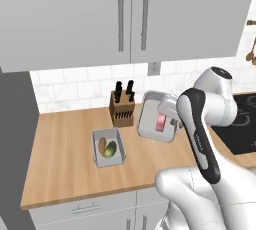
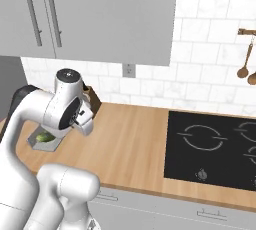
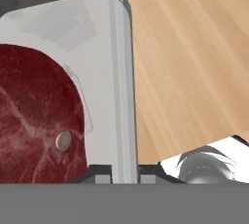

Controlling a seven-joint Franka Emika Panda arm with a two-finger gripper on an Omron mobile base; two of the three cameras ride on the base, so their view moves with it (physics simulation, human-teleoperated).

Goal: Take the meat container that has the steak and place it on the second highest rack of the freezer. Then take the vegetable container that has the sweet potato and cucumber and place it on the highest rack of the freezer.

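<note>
The meat container [image 1: 150,116] is a white tray, lifted off the wooden counter [image 1: 70,159] and tipped up on its edge. The pink-red steak [image 1: 161,122] lies inside it. My gripper [image 1: 173,124] is shut on the tray's right rim. In the hand view that rim [image 3: 121,96] runs up from between my fingertips [image 3: 100,174], with the dark red steak [image 3: 34,121] to its left. The vegetable container [image 1: 107,158] sits flat on the counter to the left, holding the orange-brown sweet potato [image 1: 102,145] and the yellow-green cucumber [image 1: 111,149]. The cucumber [image 2: 45,137] peeks out behind my arm.
A knife block [image 1: 122,108] stands at the wall behind both trays. A black cooktop [image 2: 215,146] is set into the counter to the right. Upper cabinets [image 1: 130,14] hang overhead. A tall grey panel [image 1: 15,139] bounds the counter's left end.
</note>
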